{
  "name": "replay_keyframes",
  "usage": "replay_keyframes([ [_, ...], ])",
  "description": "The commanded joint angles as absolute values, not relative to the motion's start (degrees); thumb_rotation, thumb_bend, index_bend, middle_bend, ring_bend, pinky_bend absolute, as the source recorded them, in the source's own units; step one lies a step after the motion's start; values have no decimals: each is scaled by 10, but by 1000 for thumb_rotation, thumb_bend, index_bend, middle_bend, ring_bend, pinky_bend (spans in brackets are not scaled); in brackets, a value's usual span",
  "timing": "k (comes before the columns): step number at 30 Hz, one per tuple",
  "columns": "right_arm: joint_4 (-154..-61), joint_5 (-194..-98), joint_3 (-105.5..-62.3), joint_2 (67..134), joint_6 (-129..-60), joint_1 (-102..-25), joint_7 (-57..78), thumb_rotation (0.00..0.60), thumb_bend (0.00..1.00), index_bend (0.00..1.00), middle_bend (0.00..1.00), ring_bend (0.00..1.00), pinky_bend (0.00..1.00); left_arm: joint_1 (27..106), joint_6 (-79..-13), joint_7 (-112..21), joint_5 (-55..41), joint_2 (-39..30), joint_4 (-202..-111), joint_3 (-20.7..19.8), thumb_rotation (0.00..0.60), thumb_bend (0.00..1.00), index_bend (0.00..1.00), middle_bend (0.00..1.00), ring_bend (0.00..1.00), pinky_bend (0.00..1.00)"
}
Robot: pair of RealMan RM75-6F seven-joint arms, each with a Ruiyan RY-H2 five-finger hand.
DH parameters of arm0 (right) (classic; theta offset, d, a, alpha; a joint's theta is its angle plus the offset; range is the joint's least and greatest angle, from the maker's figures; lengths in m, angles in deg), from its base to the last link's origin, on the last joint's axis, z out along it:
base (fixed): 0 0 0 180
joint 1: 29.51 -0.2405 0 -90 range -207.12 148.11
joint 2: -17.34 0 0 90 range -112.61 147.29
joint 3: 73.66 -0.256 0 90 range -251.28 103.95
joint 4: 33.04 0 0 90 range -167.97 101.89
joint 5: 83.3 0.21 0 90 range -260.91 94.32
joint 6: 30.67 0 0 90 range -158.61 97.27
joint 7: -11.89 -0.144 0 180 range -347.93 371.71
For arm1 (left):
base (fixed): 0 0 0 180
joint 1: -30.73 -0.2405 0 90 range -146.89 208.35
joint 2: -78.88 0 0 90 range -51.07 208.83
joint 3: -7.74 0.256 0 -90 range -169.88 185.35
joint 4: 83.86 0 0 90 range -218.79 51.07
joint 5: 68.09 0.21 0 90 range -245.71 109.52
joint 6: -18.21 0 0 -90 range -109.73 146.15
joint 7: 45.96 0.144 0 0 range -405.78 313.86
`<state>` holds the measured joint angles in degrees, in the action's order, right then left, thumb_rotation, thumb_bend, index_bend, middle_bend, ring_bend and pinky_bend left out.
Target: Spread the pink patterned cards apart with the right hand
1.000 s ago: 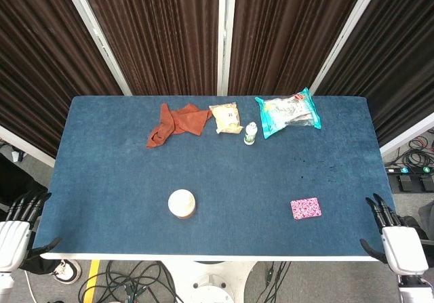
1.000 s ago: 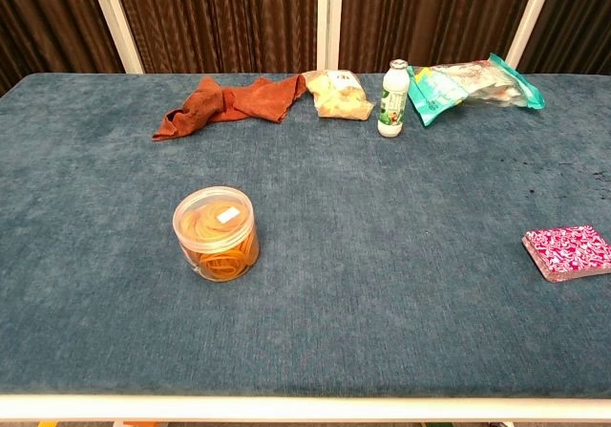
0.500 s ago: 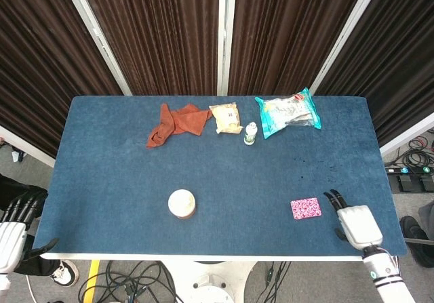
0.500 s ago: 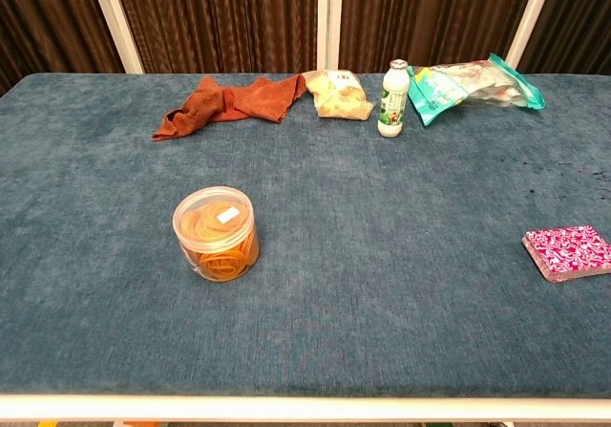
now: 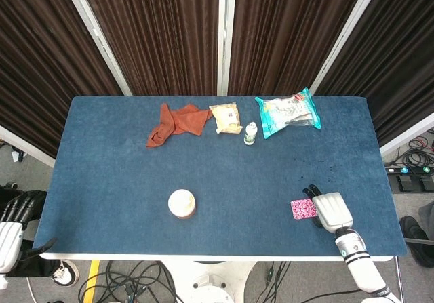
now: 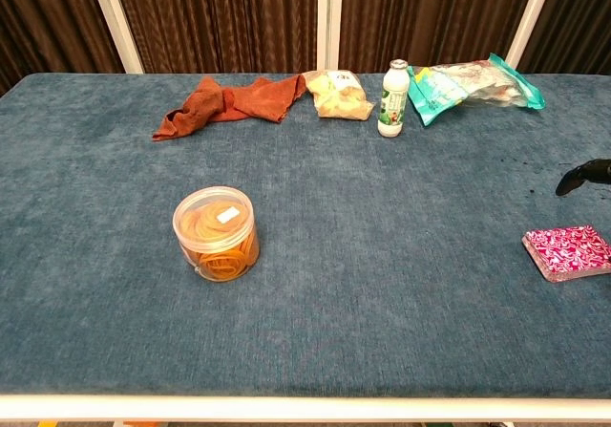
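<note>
A blue-clothed table stands before dark curtains. The pink cards, still stacked, lie near the front right corner. The right hand is over their right end, fingers apart, holding nothing. The left hand hangs off the front left corner; I cannot tell its grip. A tub sits front centre.

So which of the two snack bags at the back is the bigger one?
The teal bag, furthest right in the back row; the yellowish bag beside the small bottle is clearly smaller.
</note>
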<state>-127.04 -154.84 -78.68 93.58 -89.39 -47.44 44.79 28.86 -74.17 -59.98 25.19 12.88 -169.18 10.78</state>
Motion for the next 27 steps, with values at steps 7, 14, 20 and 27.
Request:
replay_keyframes([
  [7,-1247,-1506,-782,973,-885,-500,473,600,157,198,211,633,787,287,-743,-610,248,130,-1686,106,600,143,105,77,0,80],
  [14,-1242,-1499,-773,979,-895,-505,471,600,157,196,229,649,787,286,-743,-613,249,130,-1685,107,600,143,105,77,0,80],
  [20,-1238,-1495,-766,979,-899,-509,469,600,158,217,244,651,787,286,-743,-611,250,130,-1686,107,600,143,105,77,0,80],
  [27,-1224,-1487,-762,986,-891,-520,465,600,158,229,248,651,787,285,-746,-613,246,132,-1686,104,600,143,105,77,0,80],
])
